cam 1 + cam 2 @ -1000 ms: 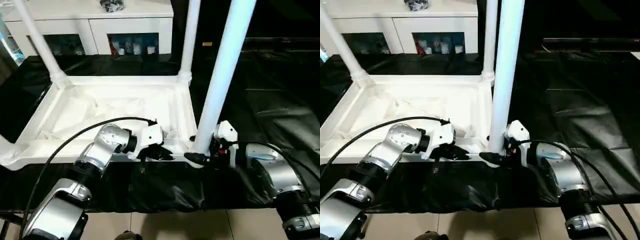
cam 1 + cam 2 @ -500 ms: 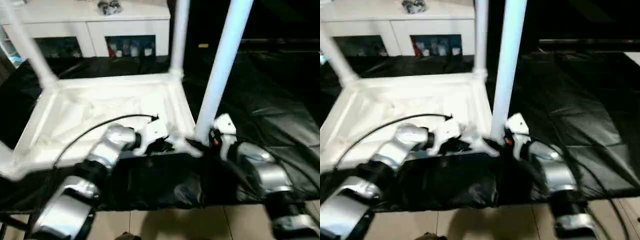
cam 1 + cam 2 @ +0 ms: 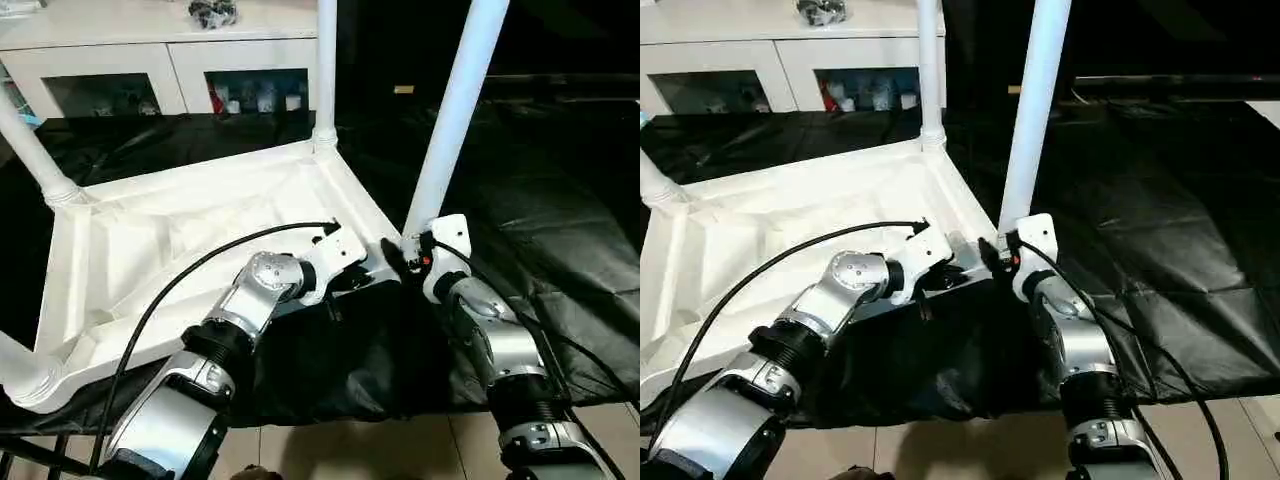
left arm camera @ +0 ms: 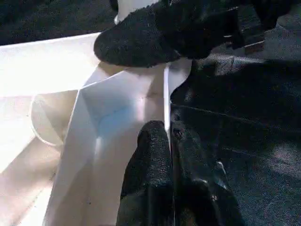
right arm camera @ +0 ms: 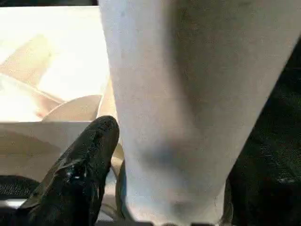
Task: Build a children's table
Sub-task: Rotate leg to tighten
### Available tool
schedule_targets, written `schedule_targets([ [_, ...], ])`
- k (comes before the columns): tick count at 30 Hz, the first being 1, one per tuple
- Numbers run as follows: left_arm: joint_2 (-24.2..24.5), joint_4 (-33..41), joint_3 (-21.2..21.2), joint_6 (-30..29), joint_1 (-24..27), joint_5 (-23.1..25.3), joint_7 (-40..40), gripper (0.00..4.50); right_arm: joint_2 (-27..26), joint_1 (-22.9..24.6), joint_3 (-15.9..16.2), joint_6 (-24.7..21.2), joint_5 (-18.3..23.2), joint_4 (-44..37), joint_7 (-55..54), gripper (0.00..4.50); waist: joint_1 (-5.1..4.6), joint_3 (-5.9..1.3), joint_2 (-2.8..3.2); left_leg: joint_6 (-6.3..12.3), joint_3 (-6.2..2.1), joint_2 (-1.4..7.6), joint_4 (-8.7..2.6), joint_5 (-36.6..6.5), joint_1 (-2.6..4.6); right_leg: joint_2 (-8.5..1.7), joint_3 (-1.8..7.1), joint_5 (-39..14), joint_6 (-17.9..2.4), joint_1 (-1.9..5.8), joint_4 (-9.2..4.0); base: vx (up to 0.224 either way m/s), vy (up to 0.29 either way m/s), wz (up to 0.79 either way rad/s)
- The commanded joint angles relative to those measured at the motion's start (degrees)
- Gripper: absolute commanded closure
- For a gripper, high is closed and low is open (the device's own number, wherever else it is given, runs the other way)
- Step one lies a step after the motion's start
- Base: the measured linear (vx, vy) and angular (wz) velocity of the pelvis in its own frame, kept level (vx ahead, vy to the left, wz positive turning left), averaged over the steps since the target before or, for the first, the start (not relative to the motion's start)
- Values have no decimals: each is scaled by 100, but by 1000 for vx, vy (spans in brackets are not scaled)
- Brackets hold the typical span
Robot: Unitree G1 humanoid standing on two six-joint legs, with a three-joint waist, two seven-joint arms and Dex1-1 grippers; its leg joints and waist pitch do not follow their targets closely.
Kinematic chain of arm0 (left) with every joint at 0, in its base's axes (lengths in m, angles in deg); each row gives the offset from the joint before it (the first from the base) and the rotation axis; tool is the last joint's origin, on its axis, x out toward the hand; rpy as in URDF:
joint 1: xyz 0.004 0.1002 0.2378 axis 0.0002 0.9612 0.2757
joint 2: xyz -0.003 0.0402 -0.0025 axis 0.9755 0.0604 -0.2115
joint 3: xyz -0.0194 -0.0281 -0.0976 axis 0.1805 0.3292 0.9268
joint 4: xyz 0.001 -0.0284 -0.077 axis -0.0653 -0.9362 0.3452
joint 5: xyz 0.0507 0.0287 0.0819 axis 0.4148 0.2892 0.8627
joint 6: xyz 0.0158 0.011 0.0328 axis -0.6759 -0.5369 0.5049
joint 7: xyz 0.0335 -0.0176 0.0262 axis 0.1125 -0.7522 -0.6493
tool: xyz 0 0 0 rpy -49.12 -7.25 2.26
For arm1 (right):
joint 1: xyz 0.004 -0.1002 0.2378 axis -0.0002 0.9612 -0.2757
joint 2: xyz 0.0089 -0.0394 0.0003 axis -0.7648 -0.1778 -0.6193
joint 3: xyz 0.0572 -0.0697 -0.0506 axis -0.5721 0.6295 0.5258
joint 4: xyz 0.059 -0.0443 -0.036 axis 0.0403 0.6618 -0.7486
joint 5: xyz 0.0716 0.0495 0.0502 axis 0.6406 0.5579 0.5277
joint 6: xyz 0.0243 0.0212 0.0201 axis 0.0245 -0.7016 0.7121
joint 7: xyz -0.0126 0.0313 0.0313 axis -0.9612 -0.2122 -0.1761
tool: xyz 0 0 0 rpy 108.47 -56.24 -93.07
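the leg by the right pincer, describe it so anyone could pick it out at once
An upturned white tabletop lies on the black-covered work table, with white legs rising from its corners. The wanted leg stands in the near corner, beside the right pincer. It is the rightmost leg.

- Left silver forearm reaches forward and inward; its black two-fingered left gripper point(image 4: 169, 141) has both fingers pressed together, pinching a thin white edge.
- Right silver forearm angles forward and inward; its black two-fingered right gripper point(image 3: 408, 262) straddles a white tube, one finger point(image 5: 80, 172) alongside it.
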Motion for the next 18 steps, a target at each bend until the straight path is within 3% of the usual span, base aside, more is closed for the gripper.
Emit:
schedule_targets([
  [1,-14,290,-178,394,57,-100,360,450,13,30,494,72,147,-47,732,71,7,-330,-81,255,-257,428,-441,-1489,119,-477,288,-1401,-1175,180,-470,0,0,0],
  [6,331,441,-187,590,197,-244,982,450,536,132,653,180,278,-256,1832,71,20,-344,-86,433,-236,441,-411,-1245,101,-468,284,-938,-1339,205,-408,0,0,0],
  [10,569,523,-210,660,253,-364,1494,450,909,251,852,191,433,-505,2791,71,76,-344,-76,520,-219,460,-396,-1162,100,-460,272,-899,-1380,212,-388,0,0,0],
  [14,837,578,-259,763,276,-469,2062,450,1330,430,1145,4,766,-956,3967,71,136,-333,-85,485,-216,479,-405,-1278,117,-465,275,-1051,-1396,197,-391,0,0,0],
  [18,974,616,-296,813,300,-494,2340,450,1523,508,1308,-118,869,-1123,4447,71,169,-336,-76,419,-223,487,-414,-1336,125,-470,276,-1182,-1371,183,-396,0,0,0],
])
